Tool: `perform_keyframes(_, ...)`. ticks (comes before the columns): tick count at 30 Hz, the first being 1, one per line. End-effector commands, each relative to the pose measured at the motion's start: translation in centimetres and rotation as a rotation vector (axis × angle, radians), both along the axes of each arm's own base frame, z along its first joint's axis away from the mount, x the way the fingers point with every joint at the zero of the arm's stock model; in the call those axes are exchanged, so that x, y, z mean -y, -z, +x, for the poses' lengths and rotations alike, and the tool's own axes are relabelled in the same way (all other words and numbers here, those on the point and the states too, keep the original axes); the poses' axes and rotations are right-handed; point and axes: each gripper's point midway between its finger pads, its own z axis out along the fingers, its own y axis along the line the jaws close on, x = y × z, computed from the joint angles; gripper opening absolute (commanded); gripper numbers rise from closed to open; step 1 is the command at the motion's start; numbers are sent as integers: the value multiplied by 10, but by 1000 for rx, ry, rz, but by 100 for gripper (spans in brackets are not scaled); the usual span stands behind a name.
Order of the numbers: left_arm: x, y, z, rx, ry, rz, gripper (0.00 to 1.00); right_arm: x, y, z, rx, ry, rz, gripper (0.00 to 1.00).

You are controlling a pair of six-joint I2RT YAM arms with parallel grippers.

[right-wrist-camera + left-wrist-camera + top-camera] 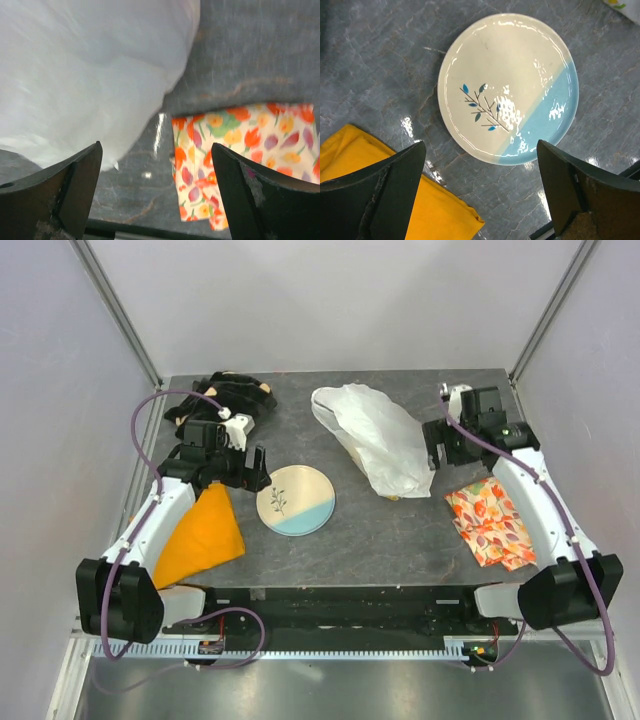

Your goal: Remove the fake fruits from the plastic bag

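Observation:
The white crinkled plastic bag (375, 437) lies at the back middle of the dark table, closed over its contents; a bit of yellow shows at its near end. It fills the upper left of the right wrist view (85, 70). My right gripper (437, 453) is open and empty just right of the bag's near end (156, 192). My left gripper (256, 476) is open and empty above the table, at the left edge of the plate, which shows in the left wrist view beyond the fingers (481, 192).
A round white-and-blue plate (295, 499) with a twig drawing lies near the middle (507, 85). An orange-yellow cloth (198, 538) lies front left (395, 200). A flower-patterned cloth (490, 521) lies front right (240, 150). A black bag (222, 400) sits back left.

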Motion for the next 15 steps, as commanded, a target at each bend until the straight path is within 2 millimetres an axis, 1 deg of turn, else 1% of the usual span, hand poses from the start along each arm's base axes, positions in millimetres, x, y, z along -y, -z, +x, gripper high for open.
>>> perform_keyframes(1, 10, -62, 20, 222, 56, -41, 99, -40, -89, 41, 229, -242, 66, 98)
perform_keyframes(2, 12, -69, 19, 237, 79, -47, 99, -51, -115, 53, 294, -303, 73, 98)
perform_keyframes(3, 14, -75, 17, 243, 106, -48, 99, -61, -129, 60, 339, -355, 73, 98)
perform_keyframes(4, 19, -91, 24, 267, 142, -52, 99, -79, -139, 64, 366, -402, 82, 98)
perform_keyframes(5, 19, -98, 28, 269, 146, -48, 99, -93, -155, 74, 404, -425, 85, 98)
perform_keyframes(6, 19, -99, 28, 234, 137, -45, 99, -107, -161, 77, 419, -449, 95, 98)
perform_keyframes(7, 18, -111, 41, 227, 98, -51, 99, -133, -165, 74, 429, -509, 112, 98)
perform_keyframes(9, 20, -117, 46, 195, 70, -76, 96, -163, -167, 82, 460, -561, 110, 98)
perform_keyframes(10, 25, -121, 46, 177, 66, -116, 95, -183, -157, 84, 449, -580, 94, 98)
perform_keyframes(11, 28, -122, 46, 165, 59, -138, 95, -191, -161, 89, 471, -575, 96, 98)
perform_keyframes(12, 31, -122, 45, 147, 56, -163, 95, -197, -161, 93, 475, -561, 97, 98)
perform_keyframes(13, 35, -123, 43, 114, 19, -210, 95, -207, -156, 101, 462, -531, 124, 98)
perform_keyframes(15, 41, -122, 38, 74, 13, -263, 94, -216, -156, 112, 473, -497, 139, 97)
